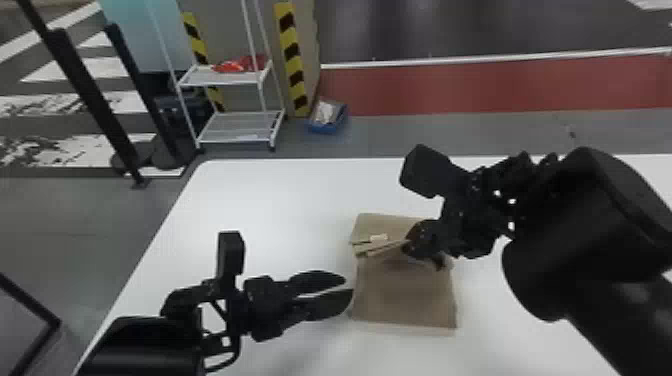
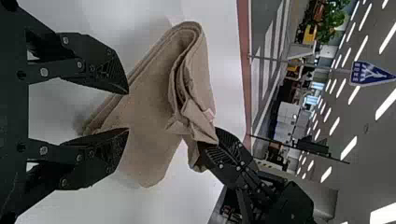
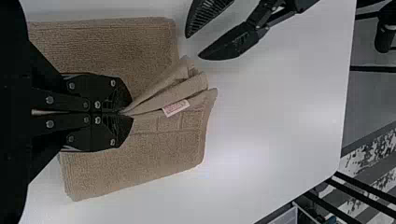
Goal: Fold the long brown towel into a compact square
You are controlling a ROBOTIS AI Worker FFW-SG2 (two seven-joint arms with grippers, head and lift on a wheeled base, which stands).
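Note:
The brown towel [image 1: 405,300] lies partly folded on the white table, its middle bunched up into ridges. My right gripper [image 1: 425,252] is over that bunched part in the head view; in the right wrist view the right gripper [image 3: 122,113] is shut on a pinched ridge of the towel [image 3: 140,163], beside a small white label [image 3: 176,108]. At the towel's left edge in the head view is my left gripper [image 1: 350,289], its fingers parted. The left wrist view shows the left gripper [image 2: 128,111] open, with the towel [image 2: 149,154] just beyond its fingertips.
The white table [image 1: 250,200] surrounds the towel, with its left edge running beside my left arm. Past its far edge stand a white wire shelf [image 1: 240,125], a blue bin [image 1: 327,120] and striped posts [image 1: 294,60] on the floor.

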